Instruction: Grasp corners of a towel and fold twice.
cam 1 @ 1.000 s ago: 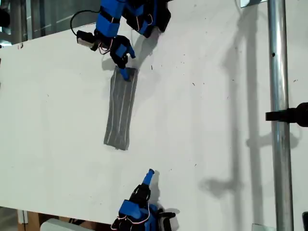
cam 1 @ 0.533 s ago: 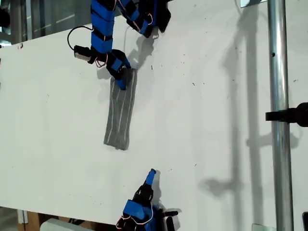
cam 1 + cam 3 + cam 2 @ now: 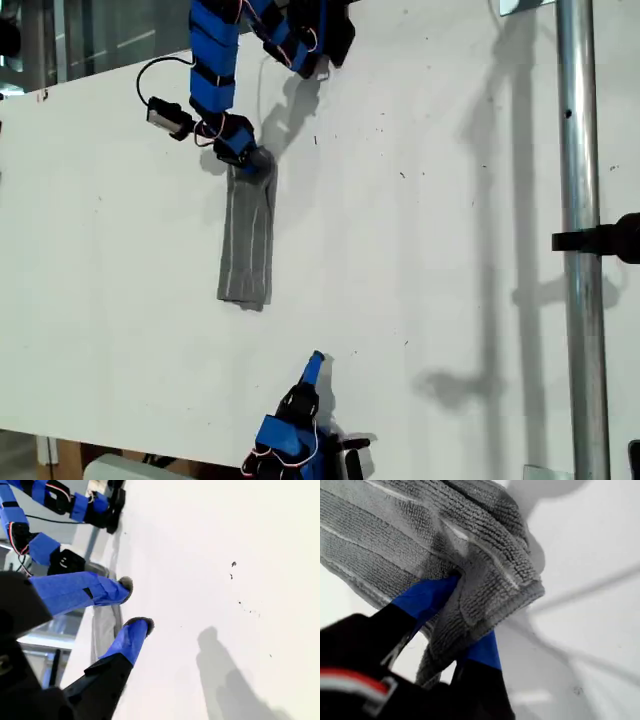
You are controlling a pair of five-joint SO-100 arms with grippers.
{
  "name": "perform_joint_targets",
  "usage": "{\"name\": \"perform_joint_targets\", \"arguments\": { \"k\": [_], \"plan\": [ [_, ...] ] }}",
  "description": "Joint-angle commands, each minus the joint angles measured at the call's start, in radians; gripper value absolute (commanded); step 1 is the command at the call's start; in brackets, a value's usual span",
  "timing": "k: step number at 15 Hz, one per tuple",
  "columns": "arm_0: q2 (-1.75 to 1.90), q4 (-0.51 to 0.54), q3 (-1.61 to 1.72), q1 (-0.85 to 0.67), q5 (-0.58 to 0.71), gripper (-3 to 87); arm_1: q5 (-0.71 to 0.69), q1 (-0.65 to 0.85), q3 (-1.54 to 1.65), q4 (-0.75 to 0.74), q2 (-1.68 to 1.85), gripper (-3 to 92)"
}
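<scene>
White table (image 3: 450, 250) with scattered dark specks, steel pole (image 3: 580, 240) upright at the exterior view's right with black clamp (image 3: 600, 240), soft pole shadow (image 3: 495, 200) across the tabletop, glass panels (image 3: 90, 35) behind, upper left.

First gripper (image 3: 465, 625) pinches tight on the towel (image 3: 247, 240); second gripper (image 3: 137, 607) hangs with jaws parted, holding nothing.

Both arms are built of bright blue blocks joined by black segments. My first gripper (image 3: 457, 625) has blue fingers (image 3: 427, 597) on a black body with a red and white band. My second gripper (image 3: 135, 605) has blue fingers with dark tips. Thin black, red and white cables (image 3: 150, 70) loop along the links.
</scene>
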Motion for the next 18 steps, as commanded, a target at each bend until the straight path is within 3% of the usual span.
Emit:
{"name": "perform_joint_targets", "arguments": {
  "k": [1, 4, 5, 9, 14, 15, 17, 18],
  "plan": [
    [0.006, -0.006, -0.008, 0.008, -0.003, 11.0, 0.032, -0.055, 0.081, 0.281, 0.316, -0.2],
    [0.006, -0.006, -0.008, 0.006, 0.002, 10.9, 0.104, -0.101, 0.071, 0.784, 0.888, -0.2],
    [0.006, -0.008, -0.006, 0.006, 0.002, 10.9, 0.106, -0.13, 0.04, 0.795, 0.953, -0.2],
    [0.006, -0.009, -0.005, 0.015, -0.009, 10.8, 0.066, -0.253, -0.106, 0.258, 0.505, -0.2],
    [0.006, -0.009, -0.006, 0.011, -0.017, 10.7, 0.011, -0.259, -0.385, -0.04, 0.028, 0.2],
    [0.006, -0.009, -0.008, 0.011, -0.017, 10.6, 0.011, -0.258, -0.387, -0.089, -0.032, 2.4],
    [0.006, -0.009, 0.0, 0.009, -0.02, 10.6, -0.002, -0.256, -0.391, -0.187, -0.112, 26.3],
    [0.006, -0.012, 0.003, 0.008, -0.021, 10.7, -0.006, -0.25, -0.397, -0.233, -0.126, 24.3]
  ]
}}
